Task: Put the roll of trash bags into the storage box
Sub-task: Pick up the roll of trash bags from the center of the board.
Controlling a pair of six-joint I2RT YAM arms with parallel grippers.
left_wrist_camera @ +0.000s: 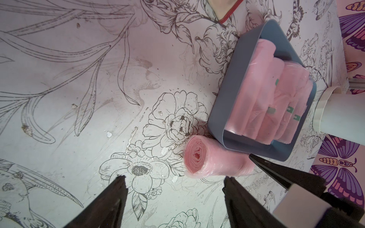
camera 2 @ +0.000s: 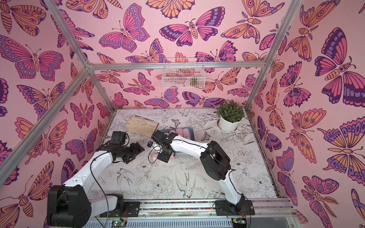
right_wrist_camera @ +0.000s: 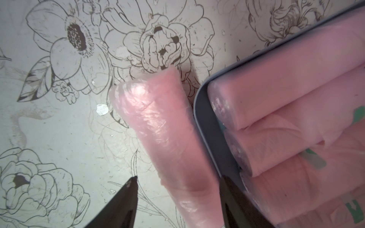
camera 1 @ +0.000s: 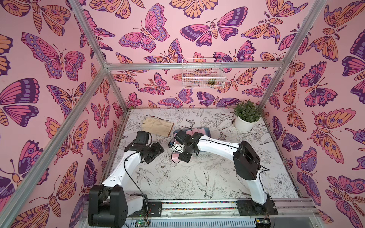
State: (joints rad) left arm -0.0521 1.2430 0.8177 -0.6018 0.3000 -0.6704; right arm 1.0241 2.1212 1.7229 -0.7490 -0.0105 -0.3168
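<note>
Right wrist view shows the roll of trash bags (right_wrist_camera: 158,126) lying flat on the worktop (right_wrist_camera: 59,128), outside the storage box (right_wrist_camera: 203,110) and just beside its low blue wall, running roughly along it. The box already holds several pink rolls (right_wrist_camera: 286,94) packed side by side. The right gripper (right_wrist_camera: 178,177) has its fingers spread and straddling the loose roll. One finger stands a little clear of it on the open-worktop side. The other sits in the narrow gap between roll and box wall, and whether it touches either I cannot tell. The roll is not pinched. In the left wrist view the left gripper (left_wrist_camera: 174,177) hangs nearby over bare worktop, its fingers also spread and holding nothing, with the roll's spiral end facing it. The step in hand looks like the grasp itself: the right arm is placed for the pick but has not closed. Next, the fingers need to close across the roll's width without the box-side finger catching the rim or nudging the box. After that comes a lift high enough to clear the wall, a short carry over the box and a release. Free room inside looks scarce near this end, so the roll may have to lie on top of the others.
</note>
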